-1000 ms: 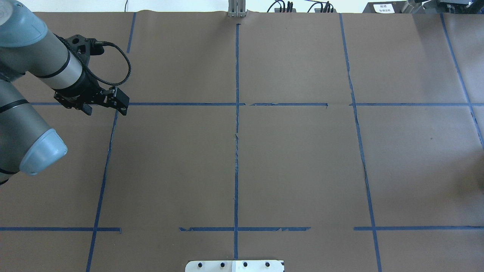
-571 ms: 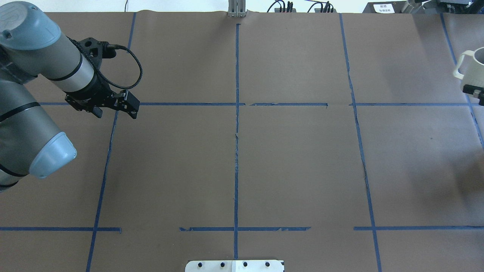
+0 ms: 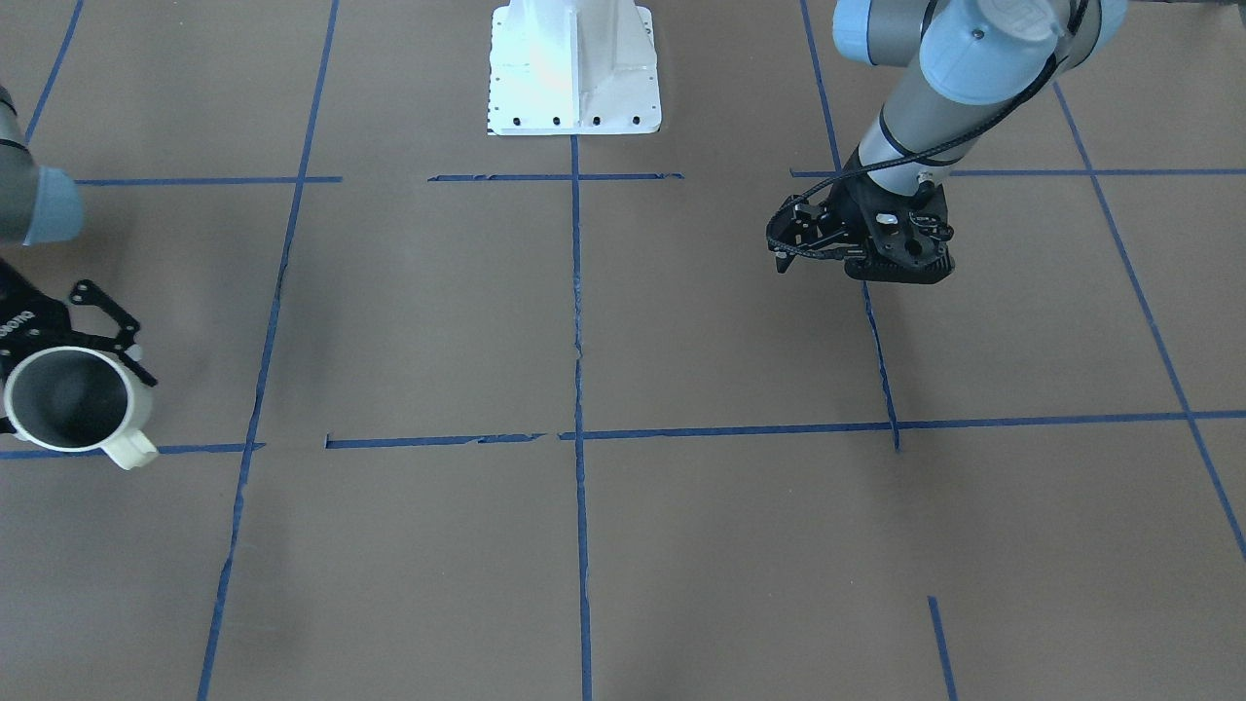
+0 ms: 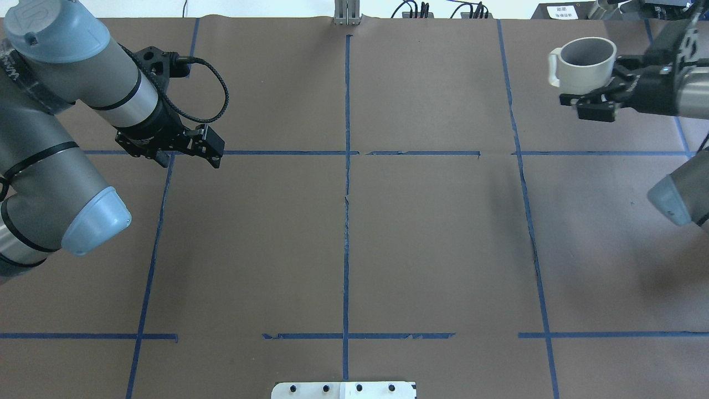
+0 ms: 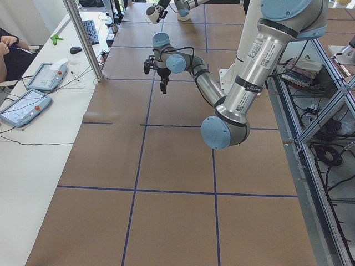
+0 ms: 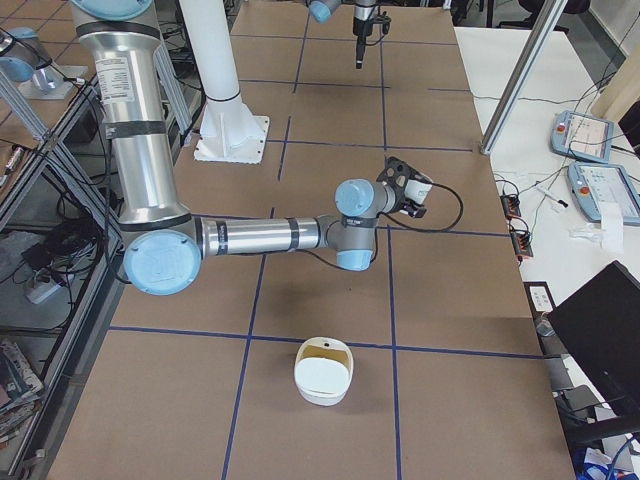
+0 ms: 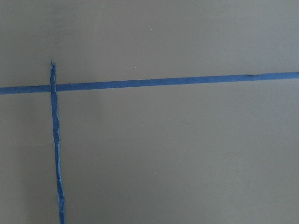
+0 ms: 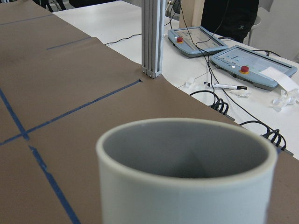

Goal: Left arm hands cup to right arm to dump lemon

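Observation:
The cup point(image 4: 586, 65), a white mug with a grey inside, is held tilted towards the far edge above the table's far right part by my right gripper point(image 4: 595, 95), which is shut on its body. It also shows in the front-facing view point(image 3: 66, 399), the right wrist view point(image 8: 187, 177) and the exterior right view point(image 6: 416, 189). Its handle points towards the table's middle. No lemon shows in the parts of the inside that I can see. My left gripper point(image 4: 213, 154) hangs open and empty over a blue tape crossing at the far left, fingers pointing down, and also shows in the front-facing view point(image 3: 900, 273).
A white bowl point(image 6: 322, 371) with a pale yellowish inside stands on the table's right end. The robot's white base point(image 3: 574, 68) is at the near middle. An aluminium post point(image 4: 347, 14) stands at the far edge. Beyond it lie cables and teach pendants point(image 8: 250, 63).
My right arm has come in from the right edge with the cup and carried it leftwards and farther back. My left arm has moved a little to the right, gripper unchanged.

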